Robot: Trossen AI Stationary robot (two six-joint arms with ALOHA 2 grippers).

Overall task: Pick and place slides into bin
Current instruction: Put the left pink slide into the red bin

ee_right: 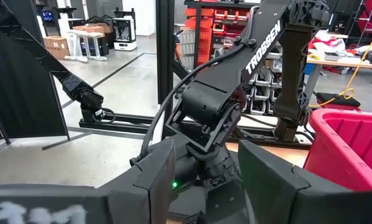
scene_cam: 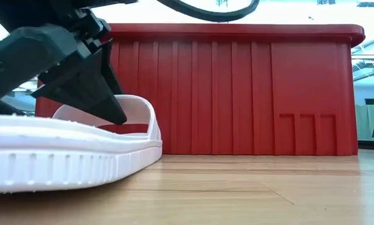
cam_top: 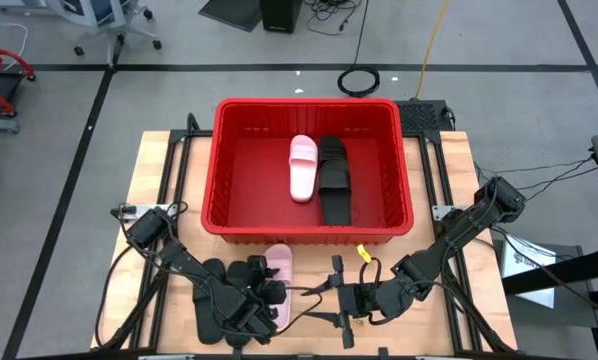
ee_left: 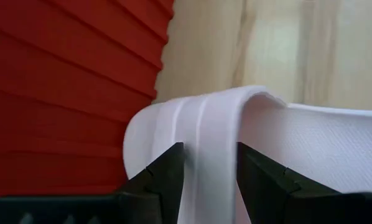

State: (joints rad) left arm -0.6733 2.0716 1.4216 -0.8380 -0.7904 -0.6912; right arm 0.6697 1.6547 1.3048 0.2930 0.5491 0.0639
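Observation:
A pale pink slide (cam_top: 281,266) lies sole-down on the table just in front of the red bin (cam_top: 304,104), which holds a second pink slide (cam_top: 302,167) and a black slide (cam_top: 333,178). My left gripper (ee_left: 209,155) is low over the near pink slide (scene_cam: 62,156), part open around its strap. Black slides (cam_top: 211,292) lie under the left arm at the near left. My right gripper (cam_top: 341,300) hovers open and level at the table's near middle, with nothing between its fingers (ee_right: 155,180). My left gripper has the pink slide's wide strap at its edge (ee_left: 211,134) between its two open fingers, not yet pinched, one finger (ee_left: 170,177) on the strap's ribbed outer side, the other (ee_left: 264,183) on the footbed side. The fingers slant down from the near left. The slide's sole (scene_cam: 49,172) rests flat on the table.
The bin's near wall (scene_cam: 237,94) stands close behind the pink slide. Bare wood lies to the right of the slide and in front of the bin. Cables and the right arm cross the near right of the table.

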